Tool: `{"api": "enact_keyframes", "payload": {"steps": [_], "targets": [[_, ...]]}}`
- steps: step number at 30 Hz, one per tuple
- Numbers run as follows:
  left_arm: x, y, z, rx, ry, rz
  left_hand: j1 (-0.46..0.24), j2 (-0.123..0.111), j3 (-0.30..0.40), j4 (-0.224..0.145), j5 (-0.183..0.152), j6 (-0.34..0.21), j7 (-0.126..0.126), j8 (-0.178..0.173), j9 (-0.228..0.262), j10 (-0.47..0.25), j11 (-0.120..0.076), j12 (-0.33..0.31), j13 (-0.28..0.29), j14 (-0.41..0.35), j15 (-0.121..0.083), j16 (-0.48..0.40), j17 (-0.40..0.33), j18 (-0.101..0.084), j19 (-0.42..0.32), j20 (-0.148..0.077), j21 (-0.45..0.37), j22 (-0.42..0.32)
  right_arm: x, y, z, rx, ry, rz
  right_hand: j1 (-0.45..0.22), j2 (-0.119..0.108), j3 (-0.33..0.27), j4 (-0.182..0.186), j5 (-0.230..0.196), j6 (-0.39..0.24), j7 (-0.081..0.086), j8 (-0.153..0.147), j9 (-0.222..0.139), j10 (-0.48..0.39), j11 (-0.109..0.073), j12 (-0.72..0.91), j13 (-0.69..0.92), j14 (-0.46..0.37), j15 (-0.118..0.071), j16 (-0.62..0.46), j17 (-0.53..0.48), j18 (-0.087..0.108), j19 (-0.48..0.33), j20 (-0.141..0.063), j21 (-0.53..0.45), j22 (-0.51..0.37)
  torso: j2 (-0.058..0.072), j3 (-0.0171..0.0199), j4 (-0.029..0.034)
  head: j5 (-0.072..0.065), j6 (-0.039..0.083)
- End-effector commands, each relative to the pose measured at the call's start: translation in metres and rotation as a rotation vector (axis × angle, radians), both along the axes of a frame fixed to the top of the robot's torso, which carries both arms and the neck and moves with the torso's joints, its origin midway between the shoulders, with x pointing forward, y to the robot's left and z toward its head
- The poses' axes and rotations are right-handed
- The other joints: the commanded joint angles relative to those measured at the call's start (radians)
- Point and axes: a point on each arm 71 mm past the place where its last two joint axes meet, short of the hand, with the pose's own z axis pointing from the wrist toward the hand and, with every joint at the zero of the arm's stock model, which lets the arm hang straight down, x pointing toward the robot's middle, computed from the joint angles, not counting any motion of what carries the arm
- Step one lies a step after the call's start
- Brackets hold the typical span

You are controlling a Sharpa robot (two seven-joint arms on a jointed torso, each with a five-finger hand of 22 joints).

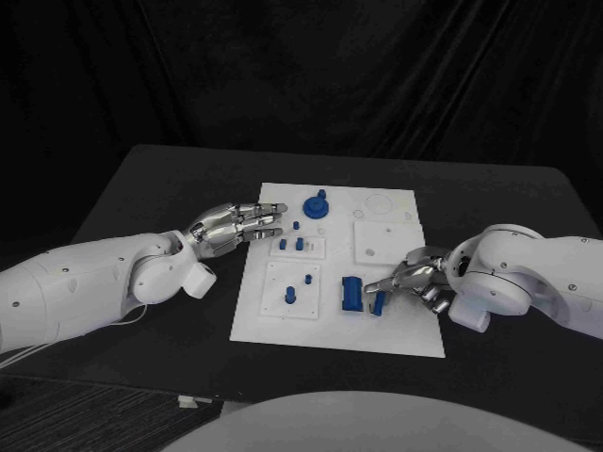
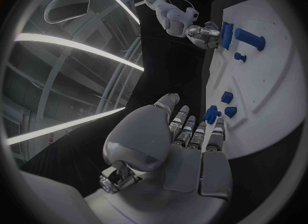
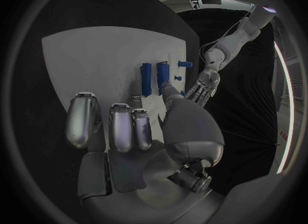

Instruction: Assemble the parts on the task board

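Your right hand [image 1: 413, 282] hovers over the task board [image 1: 397, 330] with its fingers spread; a fingertip is above the blue rectangular block [image 1: 352, 293] and grips nothing. Your left hand [image 1: 234, 226] lies at the board's left edge, fingers extended and empty, near the blue knobbed part [image 1: 316, 205] and small pegs [image 1: 292, 244].

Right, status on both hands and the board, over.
Left hand open at task board edge. Right hand above tall blue part, grip unclear. Nothing in the way.
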Motion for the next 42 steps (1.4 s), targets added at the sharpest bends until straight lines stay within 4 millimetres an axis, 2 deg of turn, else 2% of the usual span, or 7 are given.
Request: {"api": "enact_keyframes", "payload": {"steps": [1, 7, 13, 31, 33, 39, 42], "targets": [[-0.001, -0.001, 0.001, -0.022, -0.001, -0.007, -0.005, 0.000, 0.005, 0.001, 0.003, -0.003, 0.002, 0.006, 0.000, 0.001, 0.008, 0.003, 0.001, 0.005, 0.004, 0.005, 0.002, 0.014, 0.006, -0.002, 0.006, -0.001, -0.001, 0.000, 0.000, 0.002, -0.010, 0.000, -0.007, 0.011, -0.026, 0.020, -0.004, -0.006, -0.003, 0.022, 0.013, 0.105, -0.011, 0.004, 0.263, 0.060, -0.012, 0.006, 0.010, 0.016, -0.002, -0.009, -0.003, 0.168, 0.000, -0.0002, -0.0001, 0.000, 0.000], [-0.001, -0.001, 0.000, -0.021, 0.000, -0.006, -0.007, 0.000, 0.008, 0.001, 0.003, 0.000, 0.003, 0.007, 0.001, 0.001, 0.008, 0.003, 0.001, 0.005, 0.006, 0.004, 0.001, 0.014, 0.006, -0.002, 0.006, -0.002, -0.001, -0.001, 0.000, 0.005, -0.019, -0.010, -0.008, 0.017, -0.051, 0.042, -0.004, -0.015, -0.004, 0.039, 0.022, 0.105, -0.013, 0.004, 0.263, 0.060, -0.013, 0.006, 0.011, 0.016, -0.001, -0.011, -0.003, 0.168, 0.000, -0.0002, -0.0001, 0.004, 0.000], [-0.001, -0.001, -0.001, -0.020, 0.002, -0.006, -0.007, 0.000, 0.008, 0.001, 0.003, 0.000, 0.003, 0.007, 0.001, 0.001, 0.008, 0.003, 0.001, 0.005, 0.006, 0.004, 0.001, 0.014, 0.006, -0.002, 0.006, -0.002, -0.002, -0.004, 0.002, 0.009, -0.030, -0.026, -0.015, 0.039, -0.073, 0.073, -0.002, -0.015, -0.007, 0.061, 0.033, 0.105, -0.015, 0.004, 0.263, 0.061, -0.014, 0.009, 0.016, 0.016, 0.000, -0.012, -0.001, 0.169, 0.000, 0.0002, 0.0006, 0.005, 0.000], [-0.001, -0.002, -0.003, -0.017, 0.010, -0.012, -0.007, 0.001, 0.010, 0.001, 0.004, 0.002, 0.003, 0.008, 0.001, 0.002, 0.009, 0.005, 0.001, 0.005, 0.006, 0.004, 0.001, 0.014, 0.005, -0.002, 0.006, -0.003, -0.001, -0.008, 0.013, 0.041, -0.050, -0.075, -0.005, 0.076, -0.085, 0.095, 0.014, -0.022, -0.008, 0.073, 0.036, 0.105, -0.016, 0.004, 0.263, 0.060, -0.016, 0.004, 0.006, 0.016, 0.001, -0.014, -0.005, 0.168, 0.000, 0.0000, 0.0002, 0.000, 0.000], [-0.001, -0.003, -0.003, -0.017, 0.010, -0.013, -0.007, 0.001, 0.010, 0.001, 0.004, 0.002, 0.003, 0.008, 0.001, 0.002, 0.009, 0.005, 0.001, 0.005, 0.006, 0.004, 0.001, 0.014, 0.005, -0.002, 0.006, -0.003, 0.000, -0.007, 0.014, 0.044, -0.053, -0.074, -0.001, 0.080, -0.088, 0.097, 0.018, -0.030, -0.007, 0.068, 0.032, 0.105, -0.015, 0.004, 0.263, 0.060, -0.015, 0.004, 0.006, 0.016, 0.001, -0.013, -0.005, 0.168, 0.000, 0.0001, 0.0003, -0.001, 0.000], [-0.001, -0.003, -0.003, -0.018, 0.011, -0.015, -0.007, 0.001, 0.010, 0.001, 0.004, 0.002, 0.003, 0.008, 0.001, 0.002, 0.009, 0.005, 0.001, 0.005, 0.006, 0.004, 0.001, 0.014, 0.005, -0.002, 0.006, -0.003, 0.000, -0.004, 0.015, 0.055, -0.048, -0.065, 0.014, 0.100, -0.113, 0.112, 0.029, -0.059, 0.011, 0.010, -0.028, 0.105, 0.001, 0.004, 0.263, 0.061, -0.003, 0.006, 0.010, 0.014, 0.004, -0.005, 0.000, 0.170, 0.000, -0.0001, 0.0004, 0.003, 0.000], [-0.001, -0.003, -0.003, -0.019, 0.012, -0.015, -0.008, 0.001, 0.012, 0.000, 0.005, 0.002, 0.003, 0.008, 0.001, 0.003, 0.009, 0.006, 0.001, 0.005, 0.006, 0.005, 0.002, 0.014, 0.005, -0.002, 0.006, -0.003, 0.000, -0.003, 0.015, 0.059, -0.041, -0.061, 0.018, 0.105, -0.118, 0.114, 0.031, -0.057, 0.014, -0.002, -0.042, 0.105, 0.003, 0.004, 0.263, 0.061, -0.001, 0.007, 0.012, 0.014, 0.005, -0.003, 0.003, 0.171, 0.000, -0.0002, 0.0007, 0.004, 0.000]]}}
